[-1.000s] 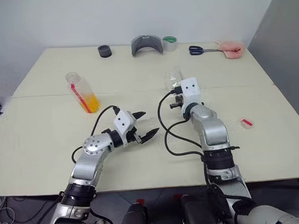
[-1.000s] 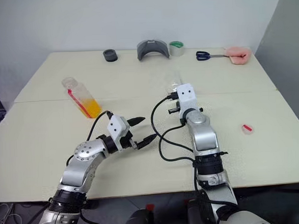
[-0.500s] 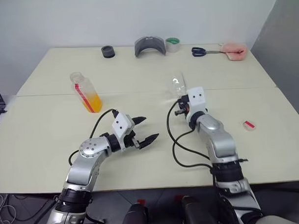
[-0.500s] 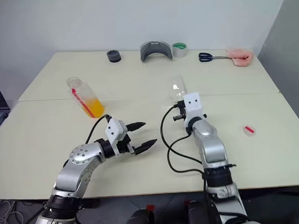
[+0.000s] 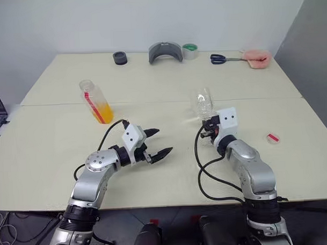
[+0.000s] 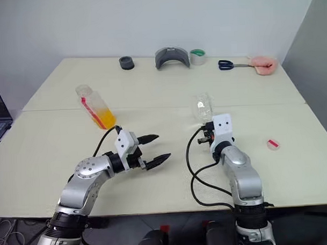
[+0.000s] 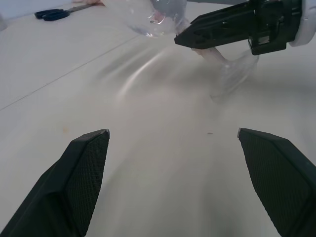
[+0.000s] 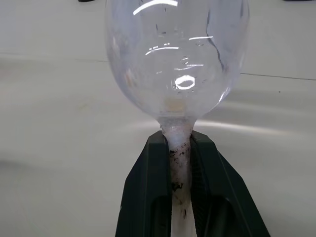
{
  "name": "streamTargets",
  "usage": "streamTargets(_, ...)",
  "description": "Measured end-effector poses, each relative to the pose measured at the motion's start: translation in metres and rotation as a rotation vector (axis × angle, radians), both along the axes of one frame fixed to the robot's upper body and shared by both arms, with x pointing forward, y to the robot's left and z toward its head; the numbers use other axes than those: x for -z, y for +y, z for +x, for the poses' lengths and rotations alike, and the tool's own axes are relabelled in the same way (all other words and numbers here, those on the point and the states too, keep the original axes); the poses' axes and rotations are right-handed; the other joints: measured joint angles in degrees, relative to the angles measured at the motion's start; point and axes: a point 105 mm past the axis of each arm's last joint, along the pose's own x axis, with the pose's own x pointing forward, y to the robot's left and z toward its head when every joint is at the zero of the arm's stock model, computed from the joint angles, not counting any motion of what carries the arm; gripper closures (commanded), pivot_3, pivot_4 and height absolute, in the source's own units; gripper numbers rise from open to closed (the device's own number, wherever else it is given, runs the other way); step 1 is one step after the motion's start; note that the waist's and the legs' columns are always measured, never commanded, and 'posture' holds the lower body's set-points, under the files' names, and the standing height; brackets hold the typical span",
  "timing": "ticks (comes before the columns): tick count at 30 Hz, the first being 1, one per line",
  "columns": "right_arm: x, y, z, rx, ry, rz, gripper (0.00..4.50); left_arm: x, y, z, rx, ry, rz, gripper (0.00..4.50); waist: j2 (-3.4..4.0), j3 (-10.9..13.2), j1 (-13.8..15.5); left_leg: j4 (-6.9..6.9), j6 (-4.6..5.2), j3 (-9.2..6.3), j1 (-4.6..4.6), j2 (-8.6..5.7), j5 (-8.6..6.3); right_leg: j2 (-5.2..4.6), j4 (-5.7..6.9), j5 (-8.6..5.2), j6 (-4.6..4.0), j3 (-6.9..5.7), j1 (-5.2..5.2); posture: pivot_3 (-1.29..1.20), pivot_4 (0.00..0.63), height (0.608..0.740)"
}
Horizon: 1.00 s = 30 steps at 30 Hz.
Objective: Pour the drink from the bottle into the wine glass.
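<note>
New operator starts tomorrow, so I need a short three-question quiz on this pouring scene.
1. True or false: the right claw grips the wine glass by its stem.
2. The bottle is: A) held by the left claw, B) standing free on the table, C) lying flat.
3. Fill in: the small red cap lies on the table to the robot's ____.

Key: 1 true; 2 B; 3 right.

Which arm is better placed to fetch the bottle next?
Left. The left gripper is open, empty and on the bottle's side of the table, while the right gripper is shut on the wine glass stem.
</note>
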Motion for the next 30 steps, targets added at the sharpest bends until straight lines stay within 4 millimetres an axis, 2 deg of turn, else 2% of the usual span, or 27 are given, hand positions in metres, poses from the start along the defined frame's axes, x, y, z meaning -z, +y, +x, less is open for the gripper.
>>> streamTargets(6, -0.01, 0.039, 0.044, -0.077, -0.039, 0.062, 4.3, -0.007, 0.003, 0.003, -0.014, 0.038, -0.055, 0.0, 0.14, 0.09, -1.47, -0.12, 0.01, 0.05, 0.08, 0.11, 0.0, 0.18, 0.1, 0.0, -0.03, 0.1, -0.1, 0.0, 0.15, 0.74)
streamTargets(10, -0.015, 0.064, 0.068, -0.115, -0.109, 0.071, 4.3, -0.023, 0.023, 0.005, -0.054, 0.068, -0.083, 0.0, 0.16, 0.15, -1.94, -0.14, 0.01, 0.09, 0.0, 0.06, 0.0, 0.1, 0.04, 0.0, -0.03, 0.12, -0.15, 0.0, 0.15, 0.74)
streamTargets(13, -0.012, 0.078, 0.076, -0.131, -0.147, 0.096, 4.3, -0.035, 0.04, -0.002, -0.054, 0.125, -0.097, 0.0, 0.19, 0.17, -2.06, -0.15, 0.0, 0.1, -0.02, 0.03, 0.0, 0.06, -0.01, 0.01, -0.03, 0.12, -0.15, 0.0, 0.15, 0.74)
streamTargets(19, -0.002, 0.079, 0.073, -0.17, -0.196, 0.134, 4.3, -0.036, 0.06, -0.015, -0.046, 0.181, -0.031, 0.0, 0.2, 0.17, -1.95, -0.14, 0.0, 0.04, 0.09, 0.0, 0.0, 0.0, 0.0, 0.0, -0.03, 0.1, -0.03, 0.0, 0.15, 0.74)
streamTargets(26, 0.016, 0.057, 0.045, -0.18, -0.253, 0.136, 4.3, -0.035, 0.064, -0.017, -0.043, 0.179, -0.029, 0.0, 0.17, 0.11, -1.65, -0.34, 0.0, 0.02, 0.61, 0.02, -0.01, 0.01, -0.09, -0.04, -0.06, 0.12, 0.45, 0.0, 0.15, 0.74)
streamTargets(30, 0.02, 0.052, 0.033, -0.185, -0.254, 0.125, 4.31, -0.034, 0.067, -0.015, -0.052, 0.183, -0.029, 0.0, 0.16, 0.08, -1.66, -0.36, 0.0, 0.01, 0.67, 0.04, -0.01, 0.02, -0.06, -0.04, -0.06, 0.15, 0.46, 0.0, 0.15, 0.74)
